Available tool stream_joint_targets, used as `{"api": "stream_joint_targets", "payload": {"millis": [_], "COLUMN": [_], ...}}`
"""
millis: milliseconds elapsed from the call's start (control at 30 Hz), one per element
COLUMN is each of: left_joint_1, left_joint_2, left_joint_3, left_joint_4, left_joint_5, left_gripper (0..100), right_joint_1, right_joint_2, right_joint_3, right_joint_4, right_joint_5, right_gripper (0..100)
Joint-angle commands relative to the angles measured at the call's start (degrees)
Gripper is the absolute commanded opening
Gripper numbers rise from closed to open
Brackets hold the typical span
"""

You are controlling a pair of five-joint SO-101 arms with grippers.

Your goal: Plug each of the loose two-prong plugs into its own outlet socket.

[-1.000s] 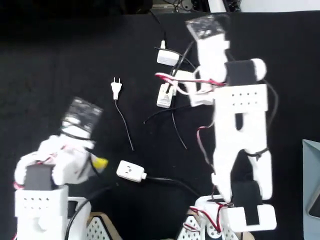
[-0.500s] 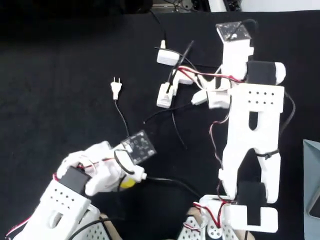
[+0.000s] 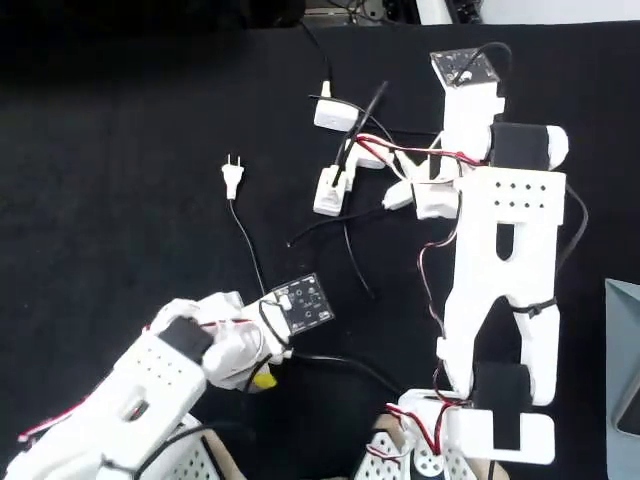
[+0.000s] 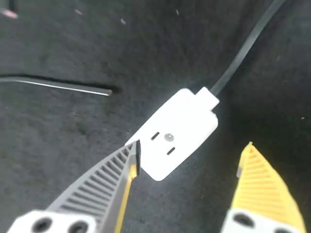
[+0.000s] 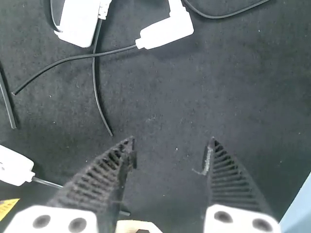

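A white outlet socket (image 4: 177,133) with a black cord (image 4: 243,53) lies on the black cloth. My left gripper (image 4: 192,145) stands open astride it, the grey finger (image 4: 114,177) touching one edge and the yellow finger (image 4: 257,184) apart on the other side. In the high view the left arm (image 3: 170,375) covers that socket. A loose two-prong plug (image 3: 232,178) lies at the back left, its thin cord trailing toward the left arm. My right gripper (image 5: 171,141) hangs open over bare cloth, holding nothing. Two white sockets (image 3: 335,112) (image 3: 330,190) lie at the back centre.
The right arm (image 3: 495,260) stretches up the right side of the table. Thin black cords (image 3: 350,250) cross the middle. White plug bodies (image 5: 77,19) (image 5: 167,29) lie beyond the right gripper. A grey box edge (image 3: 625,370) stands at the far right.
My left arm has swung back and right, coming down over the near socket. The right arm shifted right a second ago and has kept still since.
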Motion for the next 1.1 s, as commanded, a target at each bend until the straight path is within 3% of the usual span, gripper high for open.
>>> {"api": "stream_joint_targets", "payload": {"millis": [0,167,400,567,767,833,967,1067], "left_joint_1": [0.2,0.2,-1.5,-9.4,-15.3,-16.6,-21.1,-24.8], "left_joint_2": [9.8,14.4,14.2,13.5,7.1,4.7,1.2,0.1], "left_joint_3": [-4.5,-5.4,-5.4,-5.8,-7.3,-6.9,-5.4,-5.3], "left_joint_4": [-4.3,-10.0,-10.4,-9.2,2.5,4.7,5.0,2.6], "left_joint_5": [4.1,4.4,4.3,4.6,4.3,4.3,5.1,7.0], "left_gripper": [30,16,3,3,4,9,28,30], "right_joint_1": [0.9,1.0,1.0,1.0,0.7,0.7,0.5,0.5], "right_joint_2": [-2.2,-2.2,-2.2,-2.2,-2.2,-2.2,-2.2,-2.2], "right_joint_3": [-0.2,-0.2,-0.2,-0.1,1.8,2.0,2.0,2.0], "right_joint_4": [0.5,0.5,0.6,0.6,0.4,0.3,0.3,0.4], "right_joint_5": [-0.2,-0.2,-0.2,-0.2,-0.2,-0.2,-0.2,-0.2], "right_gripper": [21.7,21.6,21.6,21.6,21.6,21.7,21.7,21.6]}}
